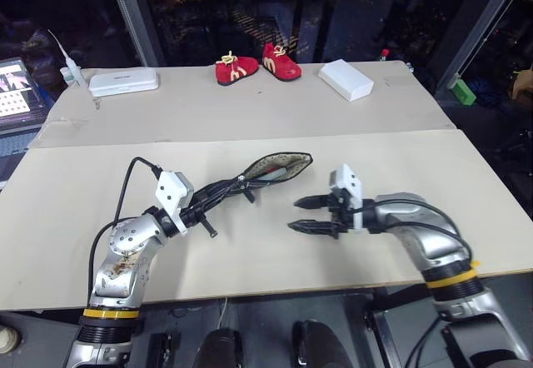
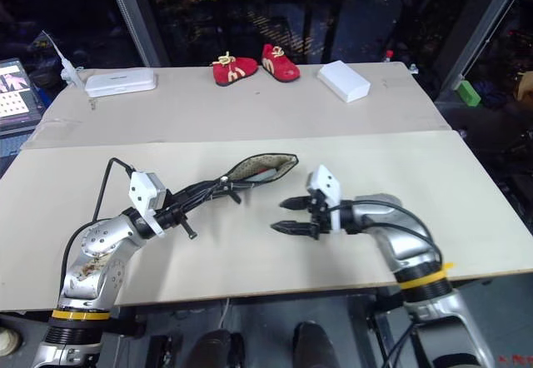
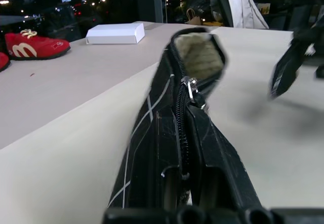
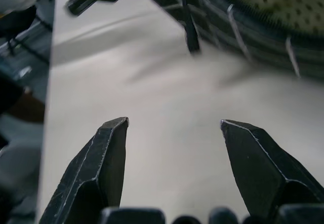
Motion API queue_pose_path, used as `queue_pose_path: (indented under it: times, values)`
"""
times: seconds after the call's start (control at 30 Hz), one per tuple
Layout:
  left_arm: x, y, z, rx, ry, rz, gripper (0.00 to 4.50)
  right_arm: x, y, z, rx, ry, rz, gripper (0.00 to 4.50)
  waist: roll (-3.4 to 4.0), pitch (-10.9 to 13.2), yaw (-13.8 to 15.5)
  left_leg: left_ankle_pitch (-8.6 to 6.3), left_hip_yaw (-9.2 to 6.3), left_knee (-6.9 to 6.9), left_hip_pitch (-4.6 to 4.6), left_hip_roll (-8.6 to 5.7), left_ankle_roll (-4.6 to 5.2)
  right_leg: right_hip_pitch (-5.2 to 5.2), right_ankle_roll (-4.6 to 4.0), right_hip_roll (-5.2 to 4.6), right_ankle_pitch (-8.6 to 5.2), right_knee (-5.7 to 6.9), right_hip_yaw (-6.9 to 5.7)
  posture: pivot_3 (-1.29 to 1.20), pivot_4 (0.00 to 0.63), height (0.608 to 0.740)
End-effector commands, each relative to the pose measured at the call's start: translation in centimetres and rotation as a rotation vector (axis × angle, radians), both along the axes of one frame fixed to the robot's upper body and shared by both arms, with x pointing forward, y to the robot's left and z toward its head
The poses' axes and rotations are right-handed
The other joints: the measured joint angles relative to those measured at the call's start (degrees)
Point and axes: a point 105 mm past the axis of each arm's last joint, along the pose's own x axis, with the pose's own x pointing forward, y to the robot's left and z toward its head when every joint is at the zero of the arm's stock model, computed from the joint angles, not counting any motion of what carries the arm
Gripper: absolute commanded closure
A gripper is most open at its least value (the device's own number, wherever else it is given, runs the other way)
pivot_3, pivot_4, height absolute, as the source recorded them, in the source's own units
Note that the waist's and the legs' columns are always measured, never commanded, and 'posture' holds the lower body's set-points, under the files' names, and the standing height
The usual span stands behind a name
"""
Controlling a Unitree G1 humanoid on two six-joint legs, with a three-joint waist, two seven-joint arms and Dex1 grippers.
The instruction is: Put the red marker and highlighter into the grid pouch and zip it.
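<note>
Left eye view: left gripper (image 1: 218, 202) is clamped shut on the closed end of the grid pouch (image 1: 271, 169), holding it off the table (image 1: 100, 176) with the mouth gaping; a red marker (image 1: 281, 169) seems to lie inside, the highlighter I can't make out. Right gripper (image 1: 310, 216) is empty, fingers spread wide, just beside the pouch and below its open end, not touching. Looks like the zip step: right needs to pinch the zipper pull (image 3: 191, 87), mid-track, and drag it toward the open end.

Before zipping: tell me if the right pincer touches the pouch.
Apart. The left eye view shows bare table between the open right pincer and the pouch.
</note>
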Motion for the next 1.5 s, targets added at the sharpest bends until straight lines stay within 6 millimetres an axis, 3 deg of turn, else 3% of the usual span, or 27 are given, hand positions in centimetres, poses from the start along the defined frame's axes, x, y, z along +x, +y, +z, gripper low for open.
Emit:
queue_pose_path:
  times: [0.03,0.27,0.4,0.5,0.73,0.9,1.1,1.4,1.5]
  values:
    - [0.1,-0.2,1.1,-0.01,-0.047,-0.014,4.5,0.7,3.1,1.1,0.043,-0.058,0.005,1.26,0.0,0.0,0.4,0.0,-0.01,0.0,-0.04,0.0,0.0,-0.02,0.0,0.0,0.0,0.0,-0.03,0.0,0.15,0.74]
    - [0.2,-0.6,1.1,-0.011,-0.043,-0.032,4.5,2.1,7.7,2.8,0.106,-0.088,0.006,1.26,0.0,0.0,0.7,-0.01,0.09,0.0,-0.25,-0.06,0.01,-0.09,0.0,-0.08,0.0,-0.06,-0.19,0.0,0.15,0.74]
    - [0.2,-0.7,1.1,-0.013,-0.044,-0.037,4.5,2.6,8.5,3.6,0.129,-0.099,-0.002,1.26,0.0,0.0,0.5,-0.01,0.11,0.0,-0.23,-0.04,0.01,-0.09,0.0,-0.06,0.0,-0.04,-0.19,0.0,0.15,0.74]
    - [0.2,-0.8,1.1,-0.014,-0.044,-0.039,4.5,2.9,8.2,3.6,0.127,-0.111,-0.019,2.0,0.0,0.0,0.5,-0.01,0.1,0.0,-0.24,-0.03,0.01,-0.09,0.0,-0.06,0.0,-0.04,-0.23,0.0,0.15,0.74]
    - [0.1,-0.7,1.1,-0.015,-0.043,-0.035,4.5,2.7,7.5,3.3,0.11,-0.089,0.005,4.47,0.0,0.0,0.4,-0.01,0.08,0.0,-0.24,-0.03,0.01,-0.1,0.0,-0.06,0.0,-0.03,-0.21,0.0,0.15,0.74]
    - [0.1,-0.8,1.1,-0.017,-0.045,-0.032,4.5,2.9,6.5,3.6,0.091,-0.097,0.006,4.47,0.0,0.0,0.4,-0.01,0.08,0.0,-0.24,-0.04,0.01,-0.1,0.0,-0.07,0.0,-0.04,-0.21,0.0,0.15,0.74]
    - [-0.1,-0.7,1.0,-0.019,-0.046,-0.025,4.5,3.2,2.4,3.5,0.024,-0.148,-0.052,4.47,0.0,0.0,0.5,-0.01,0.04,0.0,-0.26,-0.03,0.02,-0.09,0.01,-0.08,0.0,-0.06,-0.21,0.0,0.15,0.74]
    - [-0.3,-0.3,0.8,-0.018,-0.039,-0.01,4.5,7.3,-9.8,5.0,-0.14,-0.201,-0.374,4.47,-0.01,0.0,0.3,-0.02,0.12,0.0,-0.22,-0.06,0.03,-0.07,0.0,-0.06,0.0,-0.1,-0.18,0.0,0.15,0.74]
    - [-0.3,-0.3,0.8,-0.02,-0.038,-0.011,4.5,7.7,-10.6,5.7,-0.121,-0.204,-0.387,4.47,-0.01,0.0,0.1,-0.02,0.18,-0.01,-0.2,-0.06,0.03,-0.08,0.0,-0.04,0.0,-0.08,-0.16,0.0,0.15,0.74]
